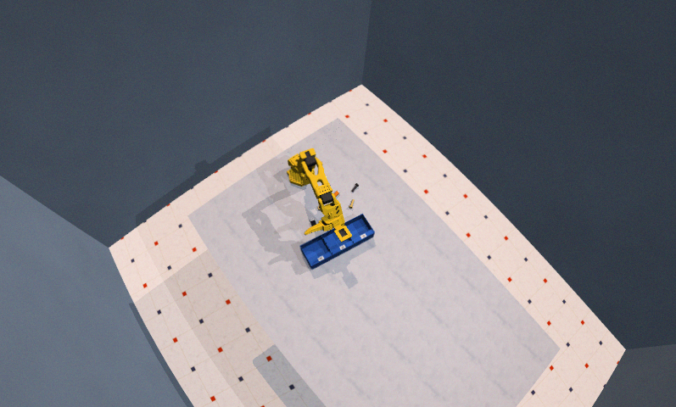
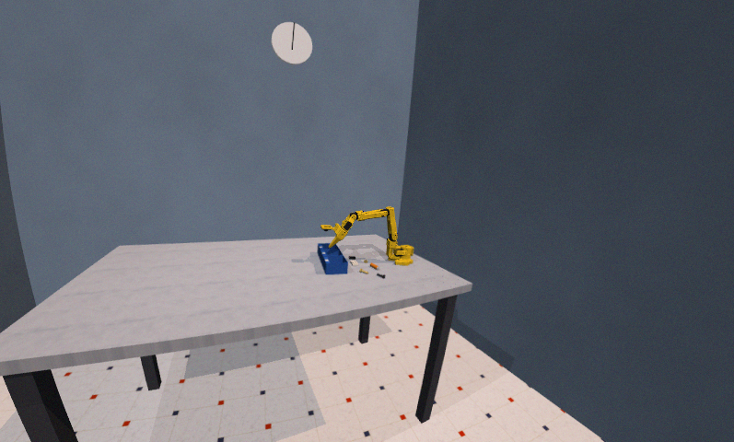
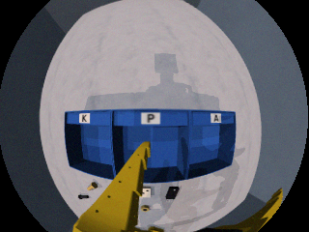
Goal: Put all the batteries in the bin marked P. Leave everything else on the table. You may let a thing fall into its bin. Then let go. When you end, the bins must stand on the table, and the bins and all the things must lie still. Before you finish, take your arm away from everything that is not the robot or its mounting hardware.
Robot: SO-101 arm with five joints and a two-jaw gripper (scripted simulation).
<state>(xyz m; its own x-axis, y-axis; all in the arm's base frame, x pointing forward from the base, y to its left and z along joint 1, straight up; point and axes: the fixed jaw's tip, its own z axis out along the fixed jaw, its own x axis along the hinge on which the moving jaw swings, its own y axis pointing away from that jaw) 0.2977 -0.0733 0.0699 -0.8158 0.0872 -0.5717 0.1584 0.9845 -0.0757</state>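
Wrist view gives us the plainest look: the blue bin row lies across the grey table, its three compartments labelled K, P and A. The yellow gripper hangs above the near wall of the middle, P-marked compartment with its jaws spread wide — nothing sits between them. The compartments look empty.

In the top view the arm reaches from its base toward the bins, and two small things lie on the table on the arm's side of the row: a dark one and a tan one nearer the bins. The exterior view shows several more small pieces near the base — among them an orange one. They are too small for us to say which are batteries.
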